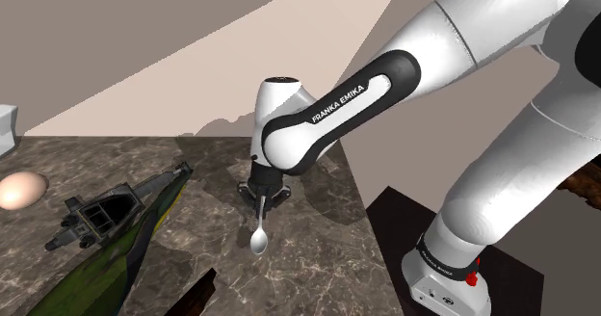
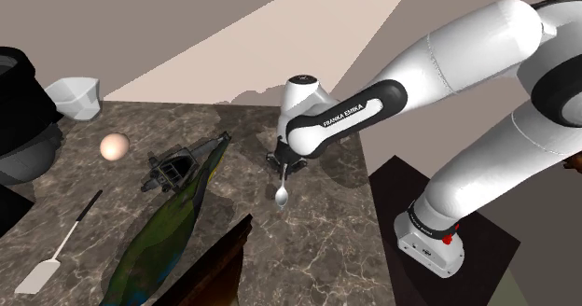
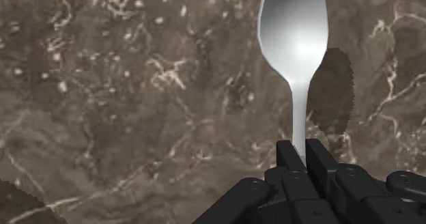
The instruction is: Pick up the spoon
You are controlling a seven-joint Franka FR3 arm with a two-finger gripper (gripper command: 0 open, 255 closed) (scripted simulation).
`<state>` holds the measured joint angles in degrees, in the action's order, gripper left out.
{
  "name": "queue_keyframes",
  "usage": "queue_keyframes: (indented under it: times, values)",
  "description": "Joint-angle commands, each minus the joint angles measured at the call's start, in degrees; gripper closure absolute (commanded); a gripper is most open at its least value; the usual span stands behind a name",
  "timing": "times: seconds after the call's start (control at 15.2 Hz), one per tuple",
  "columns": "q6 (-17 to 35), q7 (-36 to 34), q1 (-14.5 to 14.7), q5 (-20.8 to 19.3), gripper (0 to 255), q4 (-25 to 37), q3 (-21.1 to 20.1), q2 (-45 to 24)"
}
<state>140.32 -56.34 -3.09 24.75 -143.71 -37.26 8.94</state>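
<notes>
We log the bench spreading out from 9 o'clock of the stand in the second exterior view. The gripper hangs over the bench's 3 o'clock part with the spoon clamped by its handle between the fingers, bowl pointing to 6 o'clock. We can't tell if the bowl touches the bench.

- **Toy helicopter**: at 9 o'clock of the spoon, against a long tapered thing running from 1 to 7 o'clock.
- **Egg**: at 10 o'clock of the helicopter, apart from it.
- **Tub**: at 11 o'clock of the egg, by the far bench edge.
- **Pot**: at 9 o'clock of the egg.
- **Spatula**: at 7 o'clock of the egg, flat on the bench, well apart from the spoon.
</notes>
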Motion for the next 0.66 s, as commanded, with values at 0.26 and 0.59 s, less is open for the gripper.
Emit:
queue_keyframes:
  times: [0.26, 0.59]
  values:
    - [-5.56, 0.12, 0.20, 0.77, 255, 1.78, 1.11, 3.96]
    - [-8.44, 0.01, 0.28, 0.92, 255, 2.91, 1.74, 5.79]
